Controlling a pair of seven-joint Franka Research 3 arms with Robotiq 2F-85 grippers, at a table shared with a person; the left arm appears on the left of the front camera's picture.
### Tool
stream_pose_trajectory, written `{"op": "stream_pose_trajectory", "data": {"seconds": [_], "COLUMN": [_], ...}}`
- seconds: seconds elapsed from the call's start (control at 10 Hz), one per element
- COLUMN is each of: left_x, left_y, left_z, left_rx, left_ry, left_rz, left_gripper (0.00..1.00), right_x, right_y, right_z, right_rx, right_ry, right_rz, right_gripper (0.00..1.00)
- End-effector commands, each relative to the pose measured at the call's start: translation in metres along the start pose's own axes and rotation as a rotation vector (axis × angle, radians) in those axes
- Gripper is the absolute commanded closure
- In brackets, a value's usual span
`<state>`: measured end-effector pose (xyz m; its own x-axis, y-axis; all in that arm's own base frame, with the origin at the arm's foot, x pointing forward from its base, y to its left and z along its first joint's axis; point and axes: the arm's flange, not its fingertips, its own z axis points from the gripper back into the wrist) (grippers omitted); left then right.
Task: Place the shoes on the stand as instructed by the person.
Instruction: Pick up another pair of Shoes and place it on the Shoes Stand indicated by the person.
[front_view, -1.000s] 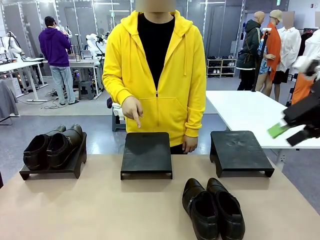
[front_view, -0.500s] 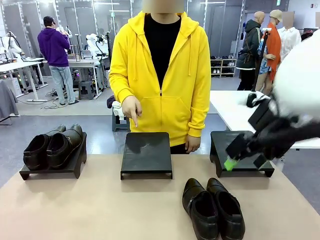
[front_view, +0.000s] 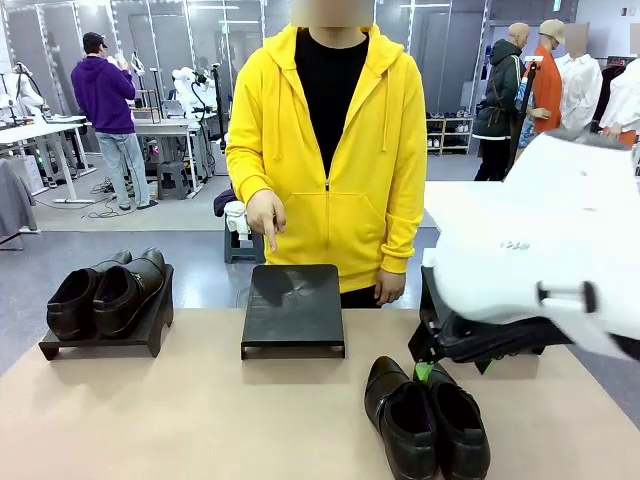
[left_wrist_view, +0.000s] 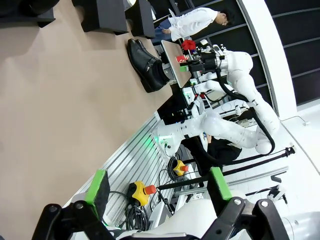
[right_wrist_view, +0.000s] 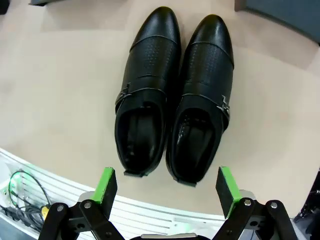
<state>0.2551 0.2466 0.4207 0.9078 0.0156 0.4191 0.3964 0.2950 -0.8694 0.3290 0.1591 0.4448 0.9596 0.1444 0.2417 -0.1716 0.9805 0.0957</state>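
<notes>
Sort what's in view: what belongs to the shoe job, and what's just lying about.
Job: the shoes on the table; the middle stand, pointed at by the person's hand; the open right gripper over those shoes; the second pair on the left stand.

Lying about: the yellow stop button; the cables; the white table behind the person.

The right arm (front_view: 560, 250) is glossy white, black just behind its jaws (green pads (right_wrist_view: 106, 186) at their tips). The person (front_view: 330, 150) wears a yellow zip hoodie over black.
</notes>
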Motion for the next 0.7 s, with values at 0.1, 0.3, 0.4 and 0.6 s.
{"op": "stream_pose_trajectory", "data": {"seconds": [0.1,0.3,0.4,0.6], "left_x": [-0.002,-0.002,-0.002,-0.002], "left_y": [-0.002,-0.002,-0.002,-0.002], "left_z": [0.001,0.001,0.001,0.001], "left_rx": [-0.011,-0.011,-0.011,-0.011], "left_ry": [0.002,0.002,0.002,0.002], "left_rz": [-0.018,-0.018,-0.018,-0.018], "left_gripper": [0.00,0.00,0.00,0.00], "right_x": [-0.015,-0.018,-0.020,-0.027], "right_y": [-0.006,-0.007,-0.007,-0.003], "right_z": [-0.051,-0.074,-0.085,-0.103], "right_rx": [-0.016,-0.024,-0.038,-0.049], "right_ry": [0.036,0.051,0.054,0.067], "right_rz": [-0.055,-0.057,-0.054,-0.035], "right_gripper": [0.00,0.00,0.00,0.00]}}
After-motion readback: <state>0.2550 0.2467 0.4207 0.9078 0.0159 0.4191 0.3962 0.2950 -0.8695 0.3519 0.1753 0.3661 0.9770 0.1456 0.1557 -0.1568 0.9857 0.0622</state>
